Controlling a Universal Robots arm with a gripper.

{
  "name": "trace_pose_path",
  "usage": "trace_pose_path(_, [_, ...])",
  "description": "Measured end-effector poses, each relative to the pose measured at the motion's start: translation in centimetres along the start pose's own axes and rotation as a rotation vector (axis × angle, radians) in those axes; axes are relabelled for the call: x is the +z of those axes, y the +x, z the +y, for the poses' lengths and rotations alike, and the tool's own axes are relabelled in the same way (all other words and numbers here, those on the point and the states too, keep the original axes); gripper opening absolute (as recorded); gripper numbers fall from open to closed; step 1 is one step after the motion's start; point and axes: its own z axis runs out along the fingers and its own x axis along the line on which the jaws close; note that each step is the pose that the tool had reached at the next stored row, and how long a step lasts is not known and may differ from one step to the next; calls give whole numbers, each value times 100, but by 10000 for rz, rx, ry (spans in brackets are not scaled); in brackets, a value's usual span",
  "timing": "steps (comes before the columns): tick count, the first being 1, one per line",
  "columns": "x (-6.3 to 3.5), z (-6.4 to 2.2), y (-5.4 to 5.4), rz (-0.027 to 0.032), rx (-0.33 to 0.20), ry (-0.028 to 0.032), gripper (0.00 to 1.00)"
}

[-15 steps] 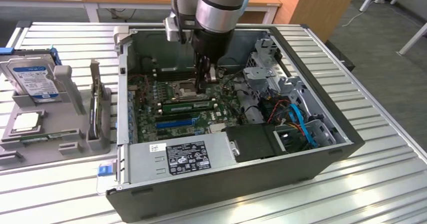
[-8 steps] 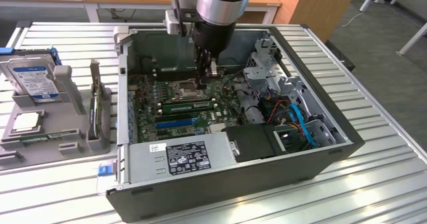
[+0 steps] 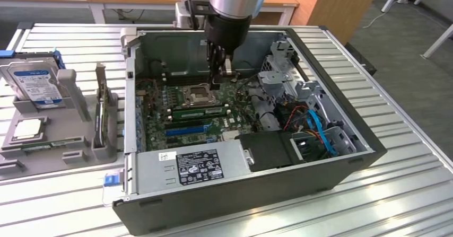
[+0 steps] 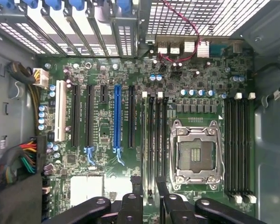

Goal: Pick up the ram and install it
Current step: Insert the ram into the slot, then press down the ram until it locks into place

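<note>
The open case (image 3: 283, 194) sits on a slatted table (image 3: 410, 205), its board (image 4: 107, 140) bare to view. The gripper (image 3: 225, 77) hangs inside the case, over the slots by the socket (image 4: 196, 154). Its fingers (image 4: 161, 189) stand slightly apart, gripping nothing (board shows between them). The ram (image 3: 201, 110) sits in a slot just beside the socket.

Power supply label (image 3: 200, 168), hard drive label (image 3: 39, 83): print unreadable.
</note>
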Motion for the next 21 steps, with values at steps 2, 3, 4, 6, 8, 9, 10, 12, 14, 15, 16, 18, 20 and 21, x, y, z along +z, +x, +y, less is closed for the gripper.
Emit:
trace_pose_path(2, [-32, 2, -1, 0, 0, 0, 25])
trace_pose_path(3, [-39, 2, -1, -1, 0, 0, 25])
trace_pose_path(4, [-39, 2, -1, -3, -1, 1, 25])
trace_pose_path(6, [-40, 2, -1, 0, 0, 0, 25])
trace_pose_path(8, [-40, 2, -1, -1, -1, 0, 25])
trace_pose_path(9, [-40, 2, -1, -1, -1, 0, 25])
trace_pose_path(10, [-40, 2, -1, 0, 0, 0, 25])
trace_pose_path(12, [-40, 2, -1, 0, -1, 0, 25])
trace_pose_path(14, [-40, 2, -1, 0, 0, 0, 25])
trace_pose_path(15, [-40, 2, -1, -1, 0, 0, 25])
trace_pose_path(16, [-40, 2, -1, -1, 0, 0, 25])
trace_pose_path(18, [-40, 2, -1, -1, -1, 0, 25])
trace_pose_path(20, [-40, 2, -1, -1, 0, 0, 25])
trace_pose_path(21, [-40, 2, -1, 0, -1, 0, 25])
